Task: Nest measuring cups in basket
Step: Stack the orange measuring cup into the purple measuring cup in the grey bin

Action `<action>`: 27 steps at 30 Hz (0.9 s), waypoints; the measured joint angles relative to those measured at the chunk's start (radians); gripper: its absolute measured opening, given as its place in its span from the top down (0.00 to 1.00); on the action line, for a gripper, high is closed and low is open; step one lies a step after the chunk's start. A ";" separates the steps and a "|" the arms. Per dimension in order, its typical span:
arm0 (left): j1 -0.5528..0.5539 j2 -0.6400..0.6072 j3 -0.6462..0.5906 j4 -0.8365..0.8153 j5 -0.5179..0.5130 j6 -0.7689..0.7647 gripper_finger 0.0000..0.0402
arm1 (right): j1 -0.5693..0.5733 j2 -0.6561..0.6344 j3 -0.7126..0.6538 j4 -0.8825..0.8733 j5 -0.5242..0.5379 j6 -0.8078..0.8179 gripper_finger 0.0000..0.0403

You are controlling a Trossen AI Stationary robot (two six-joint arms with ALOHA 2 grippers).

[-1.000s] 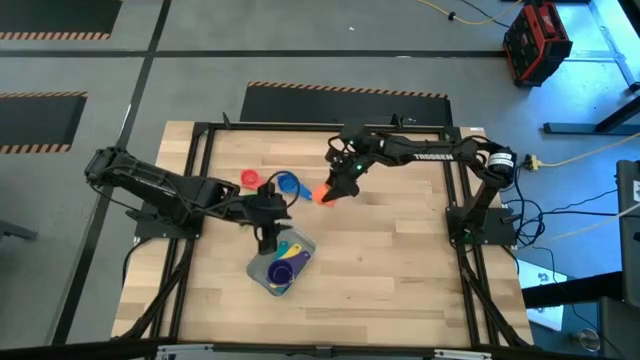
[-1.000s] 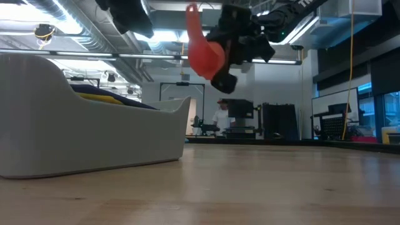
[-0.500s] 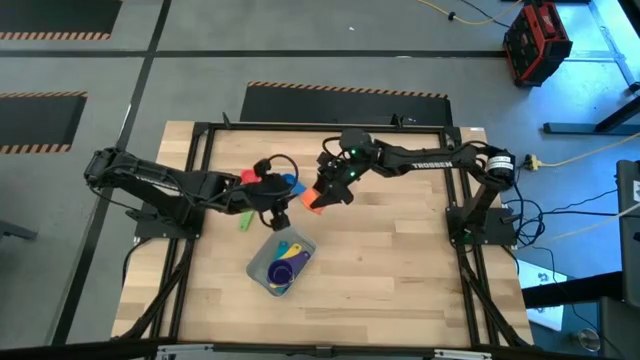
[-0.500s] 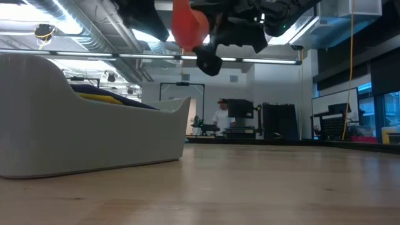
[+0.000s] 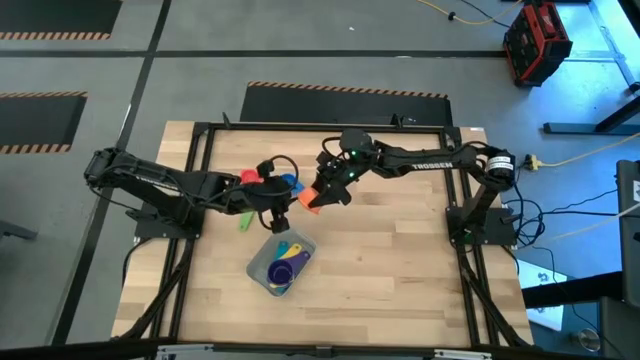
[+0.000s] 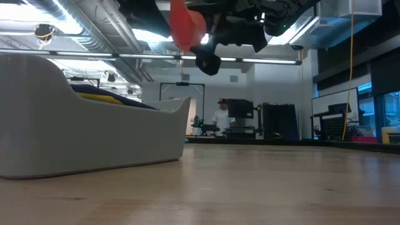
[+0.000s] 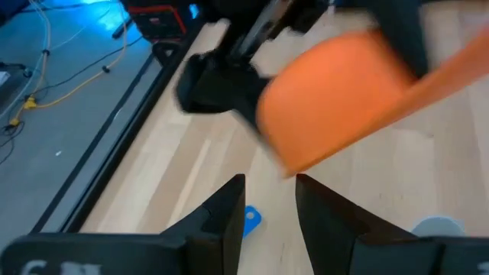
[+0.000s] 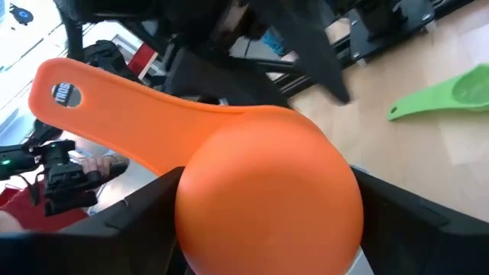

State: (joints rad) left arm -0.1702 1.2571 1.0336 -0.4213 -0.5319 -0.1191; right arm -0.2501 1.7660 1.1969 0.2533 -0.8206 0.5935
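My right gripper (image 5: 323, 192) is shut on the orange measuring cup (image 5: 311, 199) above the table's middle, toward the far side; it also shows high in the low view (image 6: 185, 24). My left gripper (image 5: 272, 199) is open and hovers just left of it, and the orange cup (image 7: 336, 95) fills its wrist view beyond the fingertips. The green cup (image 5: 243, 220) lies flat on the table left of the basket. The red cup (image 5: 250, 178) and blue cup (image 5: 291, 182) lie by the left gripper. The basket (image 5: 262, 277) rests on the table nearer, holding purple, yellow and teal cups. My right gripper (image 8: 267, 210) pinches the orange cup's round bowl (image 8: 267, 191) between its two fingers, one on each side. The handle (image 8: 114, 92), with its hanging hole, sticks out free beyond the fingers. The cup is lifted clear of the table.
The basket's pale wall (image 6: 87, 131) fills the left of the low view. Bare wood lies right of and nearer than the basket. A black frame runs round the table's edge (image 5: 200, 135). A person stands far off in the room (image 6: 220, 115).
My left gripper has drawn back from over the basket toward the far edge, up beside the red and blue cups. My right gripper has carried the orange cup a little left and upward, toward the left gripper. The green cup now shows on the table beside the left arm.
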 joint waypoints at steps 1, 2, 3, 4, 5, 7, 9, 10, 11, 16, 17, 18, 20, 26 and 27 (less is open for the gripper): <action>-0.001 0.000 0.000 0.004 0.000 0.000 0.73 | 0.000 0.000 0.000 0.000 0.003 -0.003 0.19; -0.001 -0.001 0.000 0.004 0.001 0.000 0.73 | 0.000 0.000 0.000 0.000 0.006 -0.010 0.19; -0.001 -0.001 0.000 0.007 0.001 0.000 0.73 | 0.000 0.000 0.000 0.000 0.012 -0.021 0.19; 0.000 0.000 0.000 0.014 0.000 0.000 0.73 | 0.000 0.000 0.000 0.001 0.020 -0.023 0.19; 0.000 0.000 0.000 0.028 0.000 0.000 0.73 | 0.000 0.000 0.000 0.006 0.027 -0.023 0.19; 0.000 0.000 0.000 0.054 0.000 0.000 0.73 | 0.000 0.000 0.000 0.013 0.029 -0.023 0.19; 0.000 0.000 0.000 0.060 0.000 0.000 0.73 | 0.000 0.000 0.000 0.014 0.028 -0.024 0.19; 0.000 0.000 0.000 0.060 0.000 0.000 0.73 | 0.000 0.000 0.000 0.013 0.028 -0.024 0.19; 0.000 0.000 0.000 0.060 -0.001 0.000 0.73 | 0.000 0.000 0.000 0.013 0.027 -0.023 0.19; 0.000 0.000 0.000 0.065 -0.008 0.038 0.75 | 0.000 0.000 0.000 0.016 0.027 -0.023 0.19; 0.000 0.000 0.000 0.071 -0.008 0.047 0.77 | 0.000 0.000 0.000 0.016 0.027 -0.023 0.19; 0.000 0.000 0.000 0.074 -0.009 0.051 0.79 | 0.000 0.000 0.000 0.016 0.025 -0.023 0.19; 0.000 0.000 0.000 0.074 -0.012 0.054 0.84 | 0.000 0.000 0.000 0.016 0.022 -0.019 0.19; 0.000 0.000 0.000 0.075 -0.017 0.063 0.98 | 0.001 0.000 0.000 0.015 0.019 -0.008 0.19; 0.000 0.000 0.000 0.076 -0.016 0.063 0.98 | 0.001 0.000 0.000 0.015 0.018 -0.002 0.19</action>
State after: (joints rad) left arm -0.1703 1.2572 1.0336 -0.3455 -0.5484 -0.0559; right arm -0.2493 1.7660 1.1969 0.2684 -0.8022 0.5914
